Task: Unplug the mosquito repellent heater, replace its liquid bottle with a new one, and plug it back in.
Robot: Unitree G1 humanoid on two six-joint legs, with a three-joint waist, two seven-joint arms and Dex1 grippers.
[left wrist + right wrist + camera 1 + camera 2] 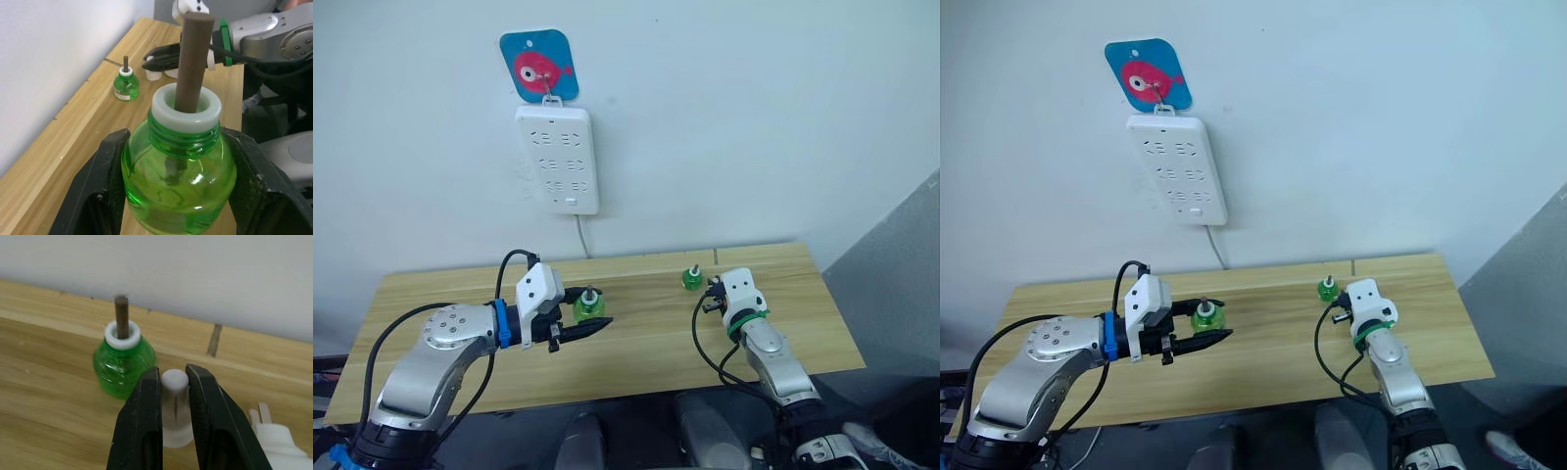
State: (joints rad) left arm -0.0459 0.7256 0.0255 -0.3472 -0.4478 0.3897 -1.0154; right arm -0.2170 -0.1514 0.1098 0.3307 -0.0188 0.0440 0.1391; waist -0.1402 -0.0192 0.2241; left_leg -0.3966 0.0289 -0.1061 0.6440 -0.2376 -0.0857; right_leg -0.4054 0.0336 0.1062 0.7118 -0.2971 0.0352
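the swap step looks to be in hand: the power strip (558,159) on the wall carries nothing, and the mosquito repellent heater (278,444) lies unplugged on the table (636,352), prongs up, just beside the right gripper (174,382). the left gripper (176,196) has its fingers closed around a green bottle (178,169) with a bare brown wick and no cap, held above the table at about 9 o'clock from the middle. the right gripper pinches a small white cap (175,382), with a second green bottle (123,363) standing on the table at its 11 o'clock. next, i judge, the held bottle must meet the heater. count: two bottles, one heater, one cap, one strip.
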